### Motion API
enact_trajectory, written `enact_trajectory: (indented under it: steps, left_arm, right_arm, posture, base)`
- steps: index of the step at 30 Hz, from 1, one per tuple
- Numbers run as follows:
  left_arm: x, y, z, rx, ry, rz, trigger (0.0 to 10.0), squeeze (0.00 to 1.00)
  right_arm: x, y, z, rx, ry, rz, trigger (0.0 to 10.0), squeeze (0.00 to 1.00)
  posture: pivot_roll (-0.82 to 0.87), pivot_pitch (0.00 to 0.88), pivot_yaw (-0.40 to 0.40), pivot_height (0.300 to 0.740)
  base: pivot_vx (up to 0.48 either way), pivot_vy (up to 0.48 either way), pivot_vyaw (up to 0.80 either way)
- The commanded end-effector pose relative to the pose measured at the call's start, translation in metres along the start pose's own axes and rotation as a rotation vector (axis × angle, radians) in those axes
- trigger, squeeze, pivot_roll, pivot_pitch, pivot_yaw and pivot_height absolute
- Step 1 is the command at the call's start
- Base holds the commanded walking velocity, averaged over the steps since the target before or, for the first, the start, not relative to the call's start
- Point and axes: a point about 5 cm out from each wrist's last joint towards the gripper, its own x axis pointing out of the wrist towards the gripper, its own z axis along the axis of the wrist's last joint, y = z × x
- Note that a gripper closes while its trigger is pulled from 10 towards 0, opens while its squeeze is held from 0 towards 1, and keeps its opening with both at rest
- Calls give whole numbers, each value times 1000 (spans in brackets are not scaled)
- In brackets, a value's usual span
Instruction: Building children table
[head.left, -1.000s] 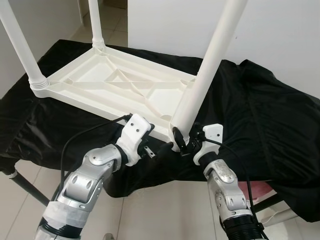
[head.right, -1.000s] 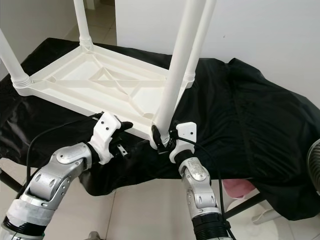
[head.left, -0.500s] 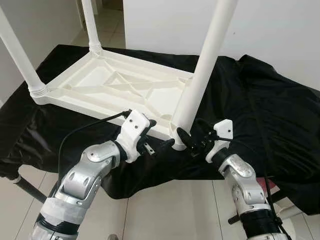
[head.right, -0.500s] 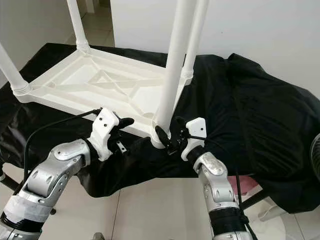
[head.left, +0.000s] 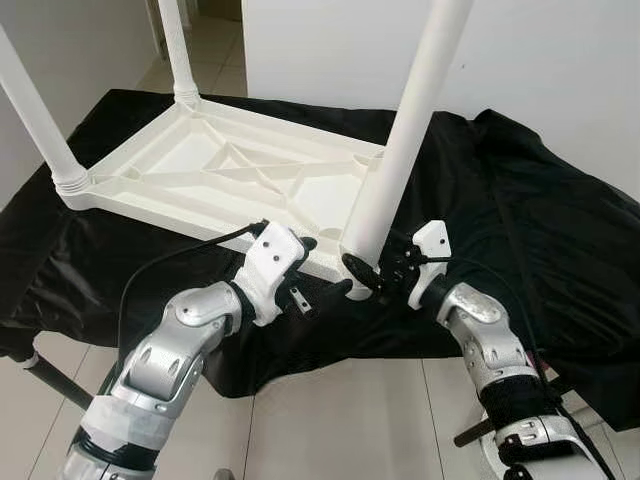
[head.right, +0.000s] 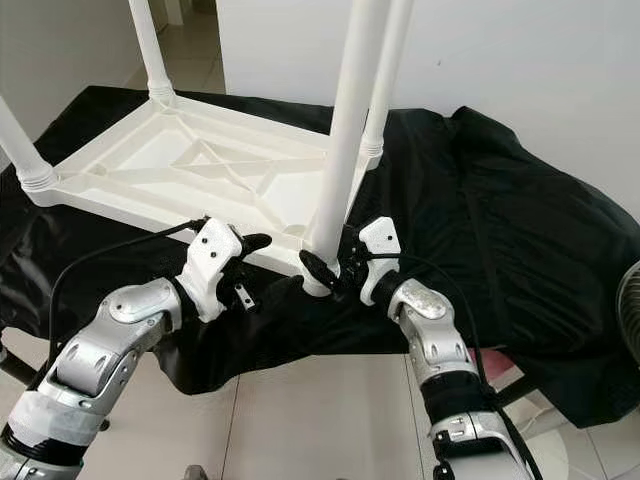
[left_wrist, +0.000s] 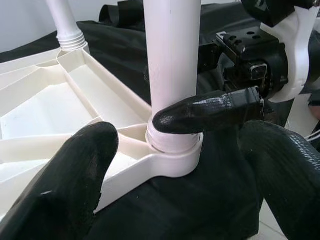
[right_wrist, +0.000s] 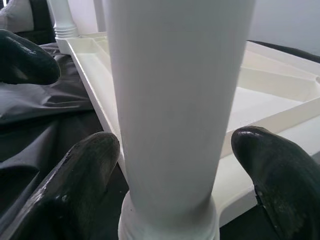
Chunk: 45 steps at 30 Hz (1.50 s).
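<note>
- A black cloth (head.left: 520, 200) covers the counter in front of me and hangs over its near edge; pale floor tiles (head.left: 340, 420) show below it.
- The white plastic children table (head.left: 230, 180) lies upside down on the cloth, ribbed underside facing up. Legs stand upright in its corner sockets.
- The near leg (head.left: 400, 140) stands in the corner socket (left_wrist: 172, 155) closest to me, at the table's near right corner. Its base sits inside the socket ring.
- My left arm (head.left: 170, 350) reaches in from the lower left, with a black cable looping over it.
- My right arm (head.left: 490, 350) reaches in from the lower right.
- My left tool (head.left: 325, 285) is beside the near corner of the table, on its left side. Its fingers (left_wrist: 65, 185) are spread and grasp nothing; one lies at the table's rim, the other is above the cloth just beside the socket.
- My right tool (head.right: 330, 270) is at the base of the near leg. In the right wrist view its fingers (right_wrist: 80, 170) stand on either side of the leg with a gap on each side, so it is released. In the left wrist view one fingertip (left_wrist: 200, 115) lies across the front of the leg just above the socket ring.
</note>
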Motion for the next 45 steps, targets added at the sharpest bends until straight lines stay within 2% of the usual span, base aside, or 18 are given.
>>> enact_trajectory:
  steps: [1, 3, 4, 17, 18, 22, 24, 27, 29, 34, 35, 38, 42, 45]
  left_arm:
    - [2, -5, -2, -14, 2, -97, 10000, 0]
    - [2, -4, -1, -12, 0, -95, 10000, 0]
    - [3, -4, -2, -2, 3, -93, 10000, 0]
    - [3, -9, -9, 3, 24, -104, 10000, 0]
    - [2, -10, -10, 2, 25, -105, 10000, 0]
    - [2, -11, -11, 0, 26, -103, 10000, 0]
    - [2, -11, -12, 1, 26, -100, 10000, 0]
    - [2, -11, -12, 0, 25, -99, 10000, 0]
    - [5, -11, -12, 3, 20, -102, 10000, 0]
    - [6, -11, -11, 6, 17, -106, 10000, 0]
    - [6, -11, -11, 11, 16, -107, 10000, 0]
    - [6, -11, -11, 11, 16, -107, 10000, 0]
    - [4, -11, -12, 19, 21, -109, 10000, 0]
    - [4, -11, -12, 19, 22, -109, 10000, 0]
  right_arm:
    - [0, -2, -1, -20, 11, 28, 1961, 0]
    - [0, -3, -2, -25, 16, 29, 1961, 0]
    - [0, -6, -3, -21, 16, 27, 0, 0]
    - [-12, -4, -12, 29, -12, -15, 0, 0]
    - [-14, -4, -12, 33, -14, -36, 10000, 0]
    - [-18, -2, -14, 34, 0, -101, 10000, 0]
    - [-18, 0, -16, 24, 39, -185, 10000, 0]
    - [-17, 1, -15, 42, 34, -215, 10000, 0]
    - [-13, 10, -14, 86, 9, -313, 10000, 0]
    - [-9, 18, -13, 98, 9, -429, 10000, 0]
    - [-5, 30, -13, 139, 10, -541, 10000, 0]
    - [-4, 32, -13, 143, 9, -558, 10000, 0]
    - [9, 55, -11, 203, -1, -643, 10000, 0]
    - [10, 57, -11, 212, -1, -646, 10000, 0]
  posture:
    - [-5, 24, -52, 740]
    - [-5, 24, -52, 740]
    - [-4, 22, -48, 740]
    - [-10, 20, -45, 740]
    - [-10, 19, -49, 740]
    - [-11, 19, -52, 740]
    - [-13, 15, -50, 740]
    - [-14, 11, -49, 740]
    - [-17, 4, -45, 740]
    - [-18, 0, -45, 740]
    - [-17, 0, -46, 740]
    - [-17, 0, -46, 740]
    - [-4, 0, -54, 740]
    - [-4, 0, -54, 740]
  base:
    - [0, 0, 0]
    - [0, 0, 0]
    - [0, 0, 0]
    - [0, 0, 0]
    - [0, 0, 0]
    - [0, 0, 0]
    - [0, 0, 0]
    - [0, 0, 0]
    - [0, 0, 0]
    - [0, 0, 0]
    - [0, 0, 0]
    - [0, 0, 0]
    - [0, 0, 0]
    - [0, 0, 0]
